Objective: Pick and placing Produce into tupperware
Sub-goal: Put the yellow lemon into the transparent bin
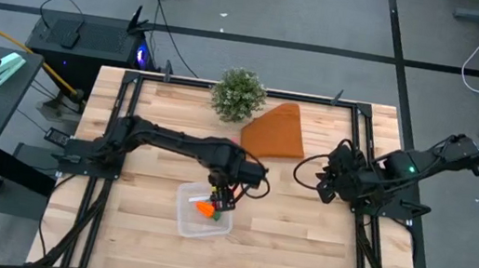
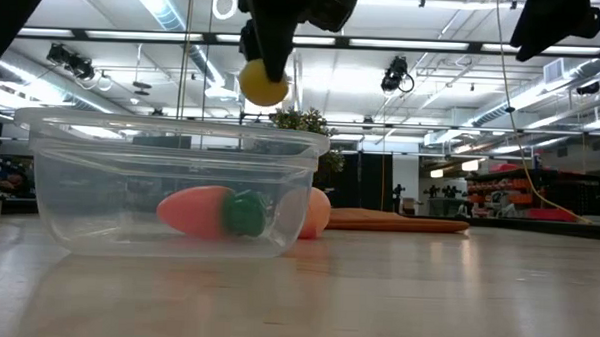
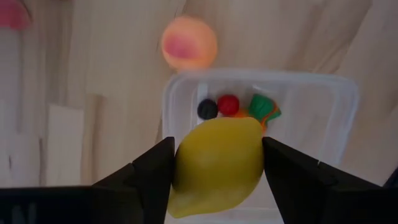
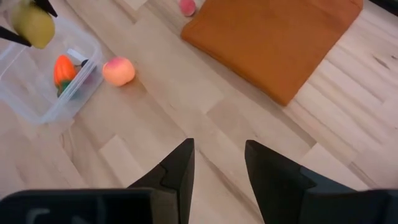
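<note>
My left gripper [image 1: 221, 197] hangs over the clear square tupperware [image 1: 188, 223] near the table's middle, shut on a yellow lemon [image 3: 217, 165]. In the tupperware lie an orange carrot with a green top [image 2: 210, 210], a small red ball [image 3: 228, 104] and a dark ball [image 3: 207, 109]. A peach-pink ball [image 4: 119, 71] rests on the wood just beside the tupperware, on its far side. A small pink piece [image 4: 186, 6] lies by the orange wedge. My right gripper [image 4: 217, 165] waits open above bare wood at the table's right. My left gripper pinches the lemon's two opposite sides [image 3: 183, 163] between its two fingers [image 3: 155, 168]. The fingers come from above, pointing down. The lemon [image 2: 263, 82] is lifted clear and hangs above the tupperware's rim [image 2: 171, 129].
A bushy green plant [image 1: 239, 93] stands at the far edge. A big orange-brown wedge [image 1: 275, 132] lies flat beside it. Black frame rails [image 1: 117, 136] run along the table's left and right sides. Bare wood lies between the tupperware and the right arm.
</note>
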You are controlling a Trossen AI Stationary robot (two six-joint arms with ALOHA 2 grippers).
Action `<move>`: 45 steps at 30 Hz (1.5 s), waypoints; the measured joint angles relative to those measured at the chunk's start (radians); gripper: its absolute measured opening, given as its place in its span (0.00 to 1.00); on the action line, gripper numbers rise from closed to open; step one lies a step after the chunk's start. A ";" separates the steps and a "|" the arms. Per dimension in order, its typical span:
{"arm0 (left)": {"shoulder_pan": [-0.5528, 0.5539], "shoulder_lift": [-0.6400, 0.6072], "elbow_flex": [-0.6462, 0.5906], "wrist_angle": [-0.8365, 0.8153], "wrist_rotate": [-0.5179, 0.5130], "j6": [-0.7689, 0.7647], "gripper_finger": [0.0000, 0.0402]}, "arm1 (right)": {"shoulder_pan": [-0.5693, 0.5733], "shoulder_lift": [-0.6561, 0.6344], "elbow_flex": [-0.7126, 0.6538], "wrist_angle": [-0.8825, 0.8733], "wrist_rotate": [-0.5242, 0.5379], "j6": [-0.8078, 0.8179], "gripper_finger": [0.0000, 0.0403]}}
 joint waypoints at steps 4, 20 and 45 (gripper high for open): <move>-0.027 0.000 -0.066 0.002 -0.004 -0.053 0.60 | 0.027 0.000 0.000 0.000 0.001 0.000 0.28; -0.138 -0.094 -0.332 0.178 -0.003 -0.270 0.59 | 0.068 0.000 0.000 0.001 0.008 0.012 0.28; -0.188 -0.195 -0.684 0.502 0.094 -0.351 0.59 | 0.068 0.000 0.000 0.011 0.014 0.060 0.28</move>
